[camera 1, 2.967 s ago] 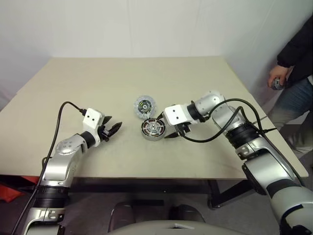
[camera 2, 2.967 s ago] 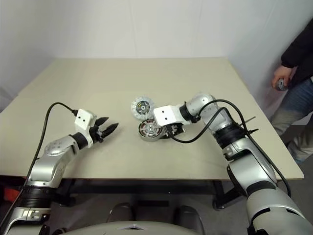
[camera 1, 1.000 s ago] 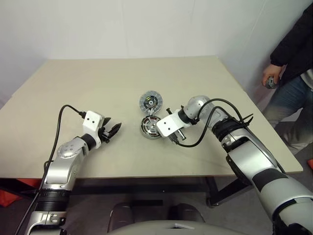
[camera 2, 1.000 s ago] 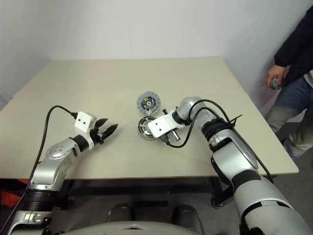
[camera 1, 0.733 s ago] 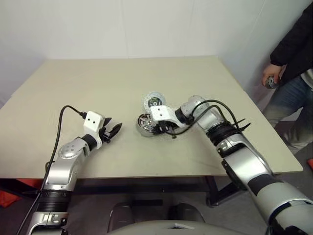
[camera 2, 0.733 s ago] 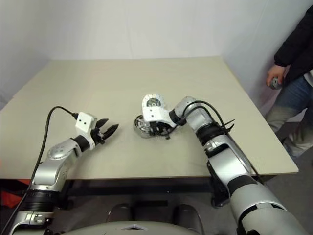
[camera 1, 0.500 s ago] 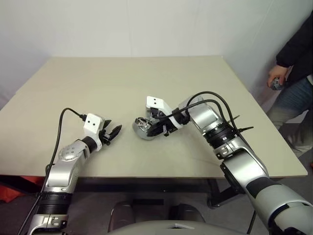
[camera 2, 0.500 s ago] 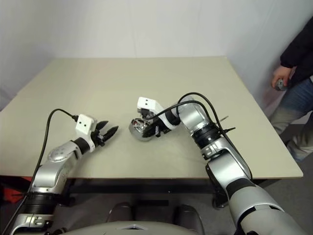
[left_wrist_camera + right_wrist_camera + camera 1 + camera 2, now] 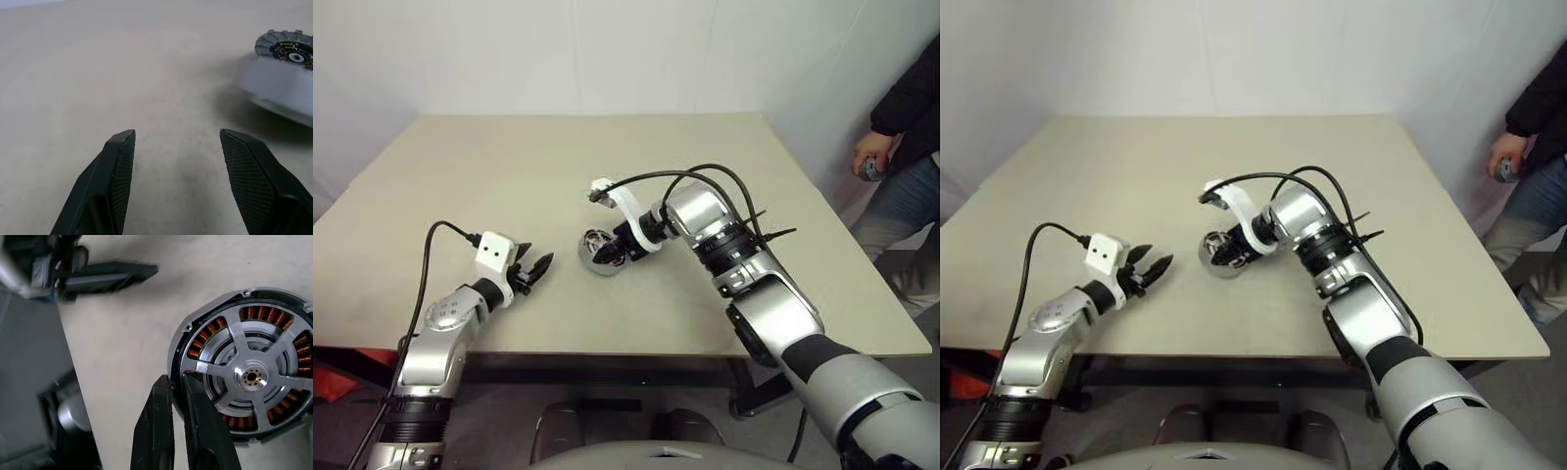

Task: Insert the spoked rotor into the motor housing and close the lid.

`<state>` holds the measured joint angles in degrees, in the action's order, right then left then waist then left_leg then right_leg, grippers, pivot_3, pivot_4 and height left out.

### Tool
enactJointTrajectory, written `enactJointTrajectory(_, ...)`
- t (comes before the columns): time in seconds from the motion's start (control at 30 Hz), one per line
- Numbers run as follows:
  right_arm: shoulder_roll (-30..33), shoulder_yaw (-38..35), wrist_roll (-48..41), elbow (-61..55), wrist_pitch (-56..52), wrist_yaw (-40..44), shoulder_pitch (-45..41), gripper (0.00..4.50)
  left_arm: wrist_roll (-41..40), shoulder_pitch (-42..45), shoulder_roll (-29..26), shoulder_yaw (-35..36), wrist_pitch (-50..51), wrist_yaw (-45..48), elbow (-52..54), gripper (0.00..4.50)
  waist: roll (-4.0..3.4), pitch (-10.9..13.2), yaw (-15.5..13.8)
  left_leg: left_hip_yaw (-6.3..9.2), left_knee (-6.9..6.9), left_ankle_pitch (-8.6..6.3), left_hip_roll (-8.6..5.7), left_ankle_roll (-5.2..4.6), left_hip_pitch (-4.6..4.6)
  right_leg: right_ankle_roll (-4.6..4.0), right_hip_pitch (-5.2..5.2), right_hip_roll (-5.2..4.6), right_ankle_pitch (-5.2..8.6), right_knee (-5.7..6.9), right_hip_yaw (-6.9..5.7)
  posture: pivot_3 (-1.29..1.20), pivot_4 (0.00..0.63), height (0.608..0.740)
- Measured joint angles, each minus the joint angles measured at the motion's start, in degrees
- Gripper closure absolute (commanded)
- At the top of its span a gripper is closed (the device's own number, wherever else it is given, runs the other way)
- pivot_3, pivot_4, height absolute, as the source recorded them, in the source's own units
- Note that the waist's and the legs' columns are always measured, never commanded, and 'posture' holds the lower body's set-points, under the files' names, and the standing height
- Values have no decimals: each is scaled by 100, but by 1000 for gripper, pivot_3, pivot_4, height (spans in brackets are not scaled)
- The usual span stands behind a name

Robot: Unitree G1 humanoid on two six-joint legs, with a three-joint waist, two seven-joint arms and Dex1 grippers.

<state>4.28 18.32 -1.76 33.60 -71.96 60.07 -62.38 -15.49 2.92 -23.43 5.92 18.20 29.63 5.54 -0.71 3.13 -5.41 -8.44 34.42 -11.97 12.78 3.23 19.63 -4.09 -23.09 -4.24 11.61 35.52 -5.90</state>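
Note:
The motor housing (image 9: 594, 258) hangs tilted just above the table centre, silver underside toward my left arm. In the right wrist view its copper windings (image 9: 254, 313) ring the spoked rotor (image 9: 251, 377), which sits inside it. My right gripper (image 9: 175, 378) is shut on the housing's rim, and in the head view it (image 9: 610, 253) reaches in from the right. The lid (image 9: 286, 46), a ribbed silvery disc with a dark centre, shows just behind the housing in the left wrist view. My left gripper (image 9: 540, 267) stands open and empty over bare table left of the housing.
The beige table (image 9: 509, 166) spreads wide behind and to the left. Black cables (image 9: 705, 176) arch over my right forearm. A person (image 9: 906, 108) stands past the table's right edge with a small object in one hand.
My right wrist has rolled over and moved left, tipping the housing up from flat on the table. The lid has gone behind that wrist in the head views. The left arm has stayed put.

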Motion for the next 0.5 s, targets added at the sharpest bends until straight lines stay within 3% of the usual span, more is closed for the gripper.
enactJointTrajectory(0.23,-876,-1399,-190,1207,-203,-1994,-479,4490,1,-128,4,33,56,-21,136,1614,-6,3,-11,0,-17,8,-3,14,-56,4,39,-2,3,-3,9,0,0,740)
enactJointTrajectory(0.5,-1226,-2784,-687,2054,504,-3984,-683,4490,1,-244,80,29,106,-124,257,1614,-41,22,-13,5,-36,7,-10,13,-134,15,142,-4,7,-83,-1,0,0,740)
